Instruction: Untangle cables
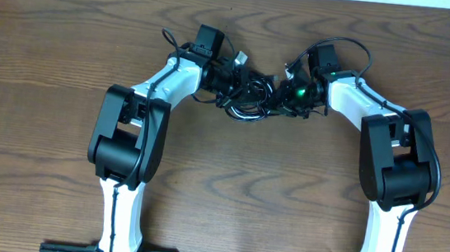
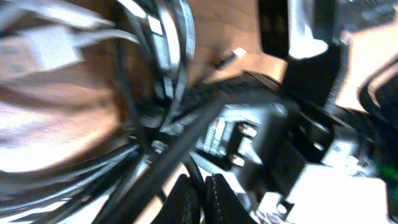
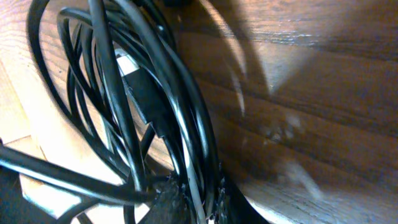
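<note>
- Cables [image 1: 245, 110]: one tangled bundle of thin black loops lies on the counter [image 1: 48, 68]. It sits at the far middle, directly between the tips of the two arms.
- Left tool [image 1: 237, 84]: it enters the bundle from the left side.
- Left wrist view: the fingers [image 2: 184, 200] stand pressed almost together at the bottom edge, so the tool is closed tight.
- Grip on that side: the view is heavily blurred, and I cannot tell whether a strand is pinched between the fingers.
- Same view: several black strands run diagonally up past the fingers. A white cable [image 2: 46, 50] with a blocky white end shows at the upper left.
- Right tool [image 1: 277, 98]: it meets the bundle from the right side, close to the left tool.
- Right wrist view: the pads [image 3: 163, 204] stand narrow at the bottom edge, and black strands run down between them. The tool is clamped on the cables.
- Black plug [image 3: 146, 102]: it lies inside the coil with a pale tip at its upper end, and it crosses several loops.
- Coil in the right wrist view: many black loops overlap, with the brown counter behind them on the right.
- Green light [image 1: 300, 92]: it is lit on the right arm's wrist, just beside the bundle.
- Arms: both bases sit at the near edge, the elbows point outward, and the forearms angle inward toward the bundle.
</note>
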Controlling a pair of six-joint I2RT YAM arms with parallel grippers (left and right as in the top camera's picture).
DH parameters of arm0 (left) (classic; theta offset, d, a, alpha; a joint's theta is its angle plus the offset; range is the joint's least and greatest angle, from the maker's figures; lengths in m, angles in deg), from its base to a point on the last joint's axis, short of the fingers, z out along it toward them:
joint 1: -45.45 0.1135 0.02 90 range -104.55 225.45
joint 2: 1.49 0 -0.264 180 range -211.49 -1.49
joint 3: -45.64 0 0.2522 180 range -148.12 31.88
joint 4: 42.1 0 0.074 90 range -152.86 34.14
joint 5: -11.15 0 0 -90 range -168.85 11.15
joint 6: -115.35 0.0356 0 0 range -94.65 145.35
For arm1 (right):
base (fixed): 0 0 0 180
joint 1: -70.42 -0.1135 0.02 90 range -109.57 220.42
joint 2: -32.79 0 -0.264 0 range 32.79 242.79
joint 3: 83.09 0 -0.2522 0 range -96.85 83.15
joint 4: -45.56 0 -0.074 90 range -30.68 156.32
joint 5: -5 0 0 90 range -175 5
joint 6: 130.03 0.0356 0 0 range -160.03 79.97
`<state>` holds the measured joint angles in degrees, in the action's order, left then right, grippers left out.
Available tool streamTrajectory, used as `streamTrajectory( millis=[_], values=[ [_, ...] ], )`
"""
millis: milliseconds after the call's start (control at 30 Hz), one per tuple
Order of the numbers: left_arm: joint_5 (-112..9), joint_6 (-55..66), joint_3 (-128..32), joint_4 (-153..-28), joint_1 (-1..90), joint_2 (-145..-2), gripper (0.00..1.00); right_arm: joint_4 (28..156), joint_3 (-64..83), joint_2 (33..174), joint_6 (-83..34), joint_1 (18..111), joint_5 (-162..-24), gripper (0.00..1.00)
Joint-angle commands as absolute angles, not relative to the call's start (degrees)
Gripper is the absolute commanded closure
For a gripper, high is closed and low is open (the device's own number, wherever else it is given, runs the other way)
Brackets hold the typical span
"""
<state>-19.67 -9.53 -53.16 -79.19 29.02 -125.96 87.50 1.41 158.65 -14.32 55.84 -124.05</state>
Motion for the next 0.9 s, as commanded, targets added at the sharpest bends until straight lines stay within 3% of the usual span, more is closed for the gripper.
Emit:
streamTrajectory(
  millis=[0,433,867],
  values=[
    [-6.56,-9.46,-53.46,-78.12,30.16,-125.78,0.93,88.07,2.37,160.31,-13.93,56.08,-117.52,0.89],
    [10.93,-16.87,-53.49,-73.58,33.88,-125.78,0.93,88.07,2.37,160.31,-13.93,56.08,-117.52,0.89],
    [11.26,-25.42,-53.49,-73.29,38.86,-125.17,0.93,88.05,2.37,160.31,-13.95,56.08,-117.49,0.86]
  ],
)
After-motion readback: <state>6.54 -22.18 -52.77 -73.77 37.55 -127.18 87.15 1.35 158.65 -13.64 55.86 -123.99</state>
